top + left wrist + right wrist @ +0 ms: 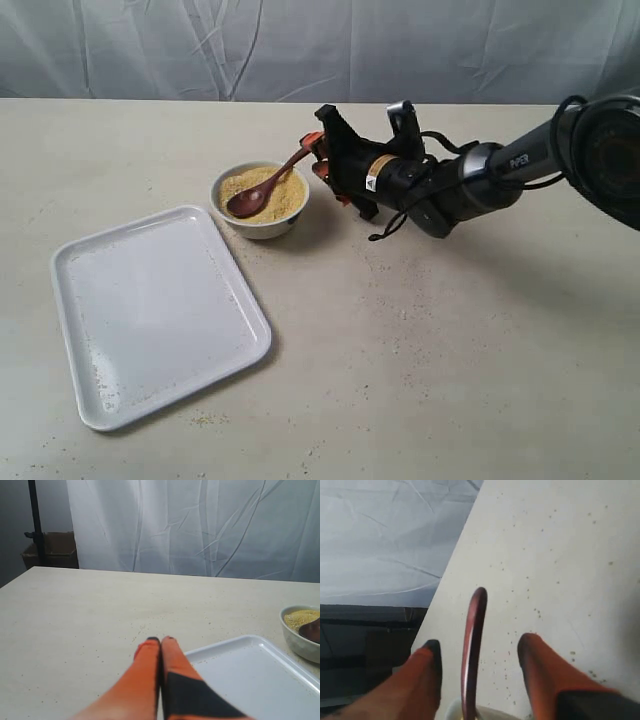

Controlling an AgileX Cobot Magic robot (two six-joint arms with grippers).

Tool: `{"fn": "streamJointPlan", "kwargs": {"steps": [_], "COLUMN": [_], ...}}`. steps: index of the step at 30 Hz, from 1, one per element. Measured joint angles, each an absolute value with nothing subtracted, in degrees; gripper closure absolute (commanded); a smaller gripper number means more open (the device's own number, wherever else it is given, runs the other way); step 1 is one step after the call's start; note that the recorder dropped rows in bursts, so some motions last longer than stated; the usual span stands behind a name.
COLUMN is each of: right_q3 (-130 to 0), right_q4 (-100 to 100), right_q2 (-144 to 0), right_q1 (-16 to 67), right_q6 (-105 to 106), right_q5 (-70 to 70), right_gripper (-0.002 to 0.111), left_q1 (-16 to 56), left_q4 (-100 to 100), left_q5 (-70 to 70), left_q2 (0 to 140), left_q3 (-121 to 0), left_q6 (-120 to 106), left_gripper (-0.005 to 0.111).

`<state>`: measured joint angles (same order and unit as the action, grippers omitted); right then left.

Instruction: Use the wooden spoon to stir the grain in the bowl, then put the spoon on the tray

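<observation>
The white bowl (262, 228) sits beyond the tray's far right corner, filled with yellow-tan grain (284, 196). The dark wooden spoon (262, 186) rests with its scoop in the grain and its handle slanting up to the right. My right gripper (318, 155) is open, one finger on each side of the handle end and not touching it; the right wrist view shows the handle (474, 630) in the gap of the gripper (480, 642). The white tray (150, 310) lies empty at the left. My left gripper (161, 640) is shut and empty well above the table.
Stray grains speckle the beige table around the bowl and near the tray's front edge. A white curtain hangs behind the table. The left wrist view also catches the bowl (300, 647) and, off the table's far end, a cardboard box (50, 550).
</observation>
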<state>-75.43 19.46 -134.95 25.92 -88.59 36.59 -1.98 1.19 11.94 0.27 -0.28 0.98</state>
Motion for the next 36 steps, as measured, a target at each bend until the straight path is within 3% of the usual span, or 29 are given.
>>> {"fn": "streamJointPlan", "kwargs": {"steps": [9,11,15,16,24,32,36], "right_q3": [-79.3,-80.6,-81.2,-81.3,-81.4,-81.4,-81.4], "right_q4": [18.1,18.7,19.1,19.1,16.7,10.6,15.8], "right_q2": [-138.5,-139.3,-139.6,-139.6,-139.6,-139.6,-137.1], "right_q1": [25.9,25.9,25.9,25.9,25.9,25.9,25.4], "right_q6": [-90.0,-90.5,-90.8,-90.9,-89.8,-80.5,-70.1], "right_q5": [40.1,40.1,40.1,40.1,42.3,65.1,68.2], "right_gripper": [0.062,0.073,0.106,0.108,0.101,0.101,0.102], "left_q1": [-2.0,-2.0,-2.0,-2.0,-2.0,-2.0,-2.0], "left_q4": [1.2,1.2,1.2,1.2,1.2,1.2,1.2], "left_q5": [11.9,11.9,11.9,11.9,11.9,11.9,11.9], "left_q2": [0.3,0.3,0.3,0.3,0.3,0.3,0.3], "left_q3": [-0.3,-0.3,-0.3,-0.3,-0.3,-0.3,-0.3], "left_q6": [1.0,1.0,1.0,1.0,1.0,1.0,1.0], "left_gripper": [0.107,0.107,0.107,0.107,0.107,0.107,0.107]}}
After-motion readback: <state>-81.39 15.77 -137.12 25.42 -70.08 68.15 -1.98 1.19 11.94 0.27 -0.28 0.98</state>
